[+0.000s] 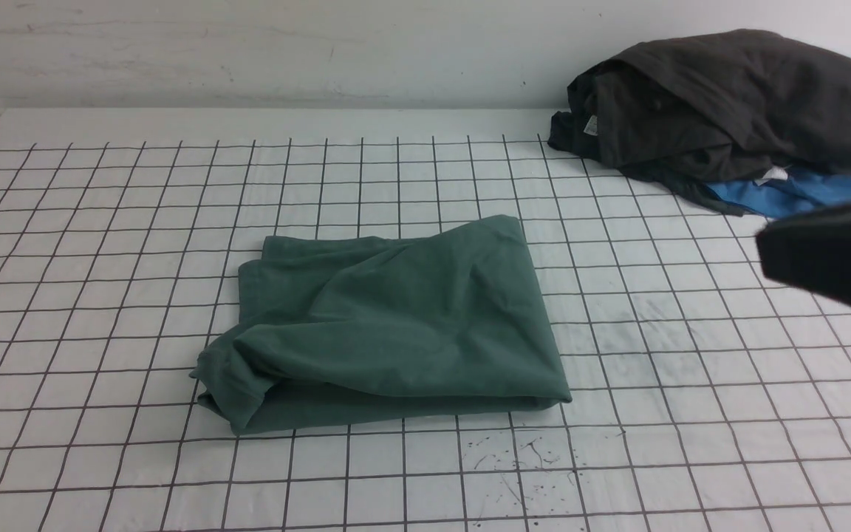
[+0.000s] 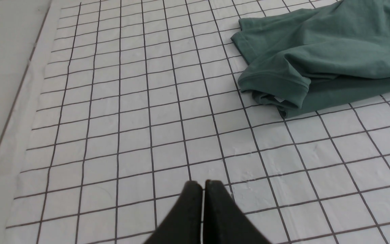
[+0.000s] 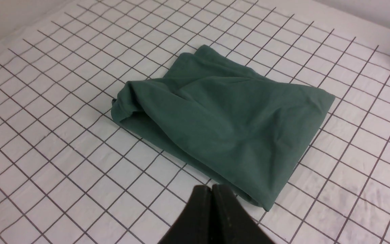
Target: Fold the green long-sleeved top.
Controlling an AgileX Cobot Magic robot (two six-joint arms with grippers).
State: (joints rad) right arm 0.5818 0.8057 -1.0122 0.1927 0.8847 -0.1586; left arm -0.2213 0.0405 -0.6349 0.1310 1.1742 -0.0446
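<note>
The green long-sleeved top [image 1: 388, 318] lies folded into a rough rectangle in the middle of the gridded table, with a cuffed sleeve end bunched at its front left corner [image 2: 276, 84]. It also fills the middle of the right wrist view [image 3: 229, 118]. My left gripper [image 2: 203, 184] is shut and empty, hovering over bare grid squares well clear of the top's sleeve end. My right gripper [image 3: 211, 188] is shut and empty, held high above the table, well to the right of the top. In the front view only a blurred dark part of the right arm [image 1: 832, 255] shows at the right edge.
A heap of dark grey-black garments [image 1: 736, 103] sits at the table's far right, with a bright blue garment [image 1: 787, 193] under it. The white gridded table cover [image 1: 100, 222] ends at a plain border and a white wall behind.
</note>
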